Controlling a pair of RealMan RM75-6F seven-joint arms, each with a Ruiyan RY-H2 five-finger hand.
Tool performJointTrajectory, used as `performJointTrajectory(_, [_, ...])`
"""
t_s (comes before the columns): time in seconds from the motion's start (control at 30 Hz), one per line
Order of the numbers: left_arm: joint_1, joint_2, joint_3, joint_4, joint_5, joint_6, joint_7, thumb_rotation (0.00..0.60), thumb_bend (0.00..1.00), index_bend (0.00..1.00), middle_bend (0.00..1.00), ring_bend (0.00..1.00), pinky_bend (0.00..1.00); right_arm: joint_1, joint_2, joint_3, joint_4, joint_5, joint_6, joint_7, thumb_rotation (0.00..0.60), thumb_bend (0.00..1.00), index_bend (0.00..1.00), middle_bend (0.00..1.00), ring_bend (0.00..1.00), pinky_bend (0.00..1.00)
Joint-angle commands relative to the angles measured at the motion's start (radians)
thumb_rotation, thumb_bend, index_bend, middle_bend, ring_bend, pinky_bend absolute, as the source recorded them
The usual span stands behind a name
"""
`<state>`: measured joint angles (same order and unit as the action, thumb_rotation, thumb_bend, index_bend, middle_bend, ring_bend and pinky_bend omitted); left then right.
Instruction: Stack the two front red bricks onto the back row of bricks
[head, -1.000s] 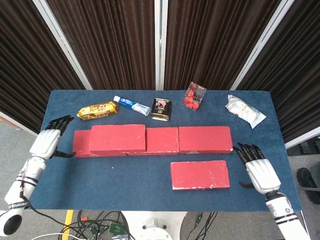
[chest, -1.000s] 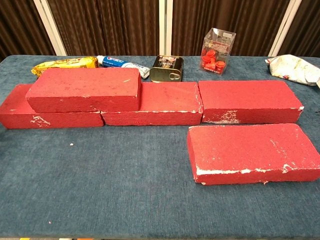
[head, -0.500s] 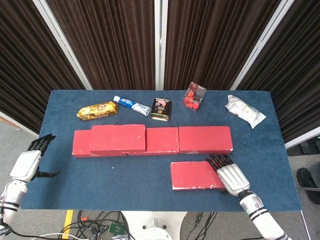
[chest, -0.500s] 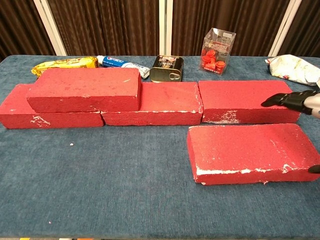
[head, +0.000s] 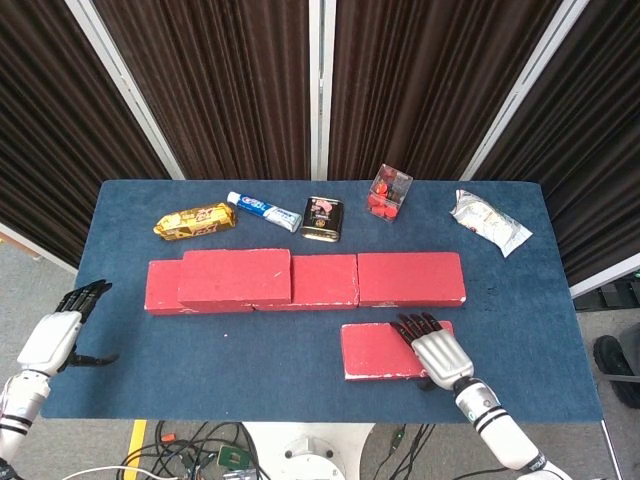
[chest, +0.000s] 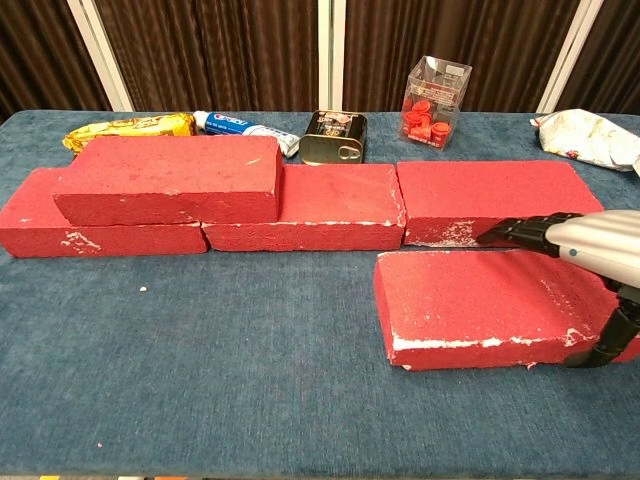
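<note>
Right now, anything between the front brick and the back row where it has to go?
Nothing visible. The right robot hand is already over the front red brick, and only bare blue cloth separates that brick from the back-row brick directly behind it, whose top is bare.

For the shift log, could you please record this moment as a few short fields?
Front brick: flat red rectangular brick lies alone on the blue cloth table, right of centre.
Back row: three red bricks; a fourth red brick stacked on its left end.
Right hand: spread over the front brick's right end, not lifting.
Left hand: over the table's left edge, empty.
</note>
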<state>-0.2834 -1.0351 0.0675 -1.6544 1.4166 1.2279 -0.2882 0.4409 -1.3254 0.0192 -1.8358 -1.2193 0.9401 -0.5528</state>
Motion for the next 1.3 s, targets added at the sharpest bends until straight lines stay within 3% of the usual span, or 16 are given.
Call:
performJointTrajectory(0.03, [0.004,0.003,-0.003,0.005,0.007,-0.004,-0.005,0.6,0.01,0.0,0.0,0.0,0.0,0.012,-0.018,0.001,0.015,0.004,-0.001,0.01,0.6,0.0,0.0,0.0,0.0,0.0])
performJointTrajectory(0.53, [0.015,0.012,-0.016,0.009,0.024,-0.024,-0.031,0.6,0.01,0.0,0.0,0.0,0.0,0.092,-0.089,0.017,0.071,0.112,-0.064,0.038,0.6,0.0,0.0,0.0,0.0,0.0])
performJointTrajectory(0.9, [0.02,0.015,-0.021,0.013,0.035,-0.037,-0.048,0.6,0.01,0.0,0.0,0.0,0.0,0.106,-0.108,0.004,0.097,0.096,-0.043,0.076,0.6,0.0,0.0,0.0,0.0,0.0])
performJointTrajectory(1.1, [0.02,0.018,-0.024,0.013,0.037,-0.044,-0.051,0.6,0.01,0.0,0.0,0.0,0.0,0.105,-0.119,-0.002,0.111,0.083,-0.02,0.086,0.6,0.0,0.0,0.17,0.03,0.0])
performJointTrajectory(1.3, [0.02,0.016,-0.026,0.016,0.033,-0.056,-0.053,0.6,0.01,0.0,0.0,0.0,0.0,0.109,-0.122,-0.006,0.118,0.084,-0.012,0.092,0.6,0.05,0.0,0.23,0.12,0.0])
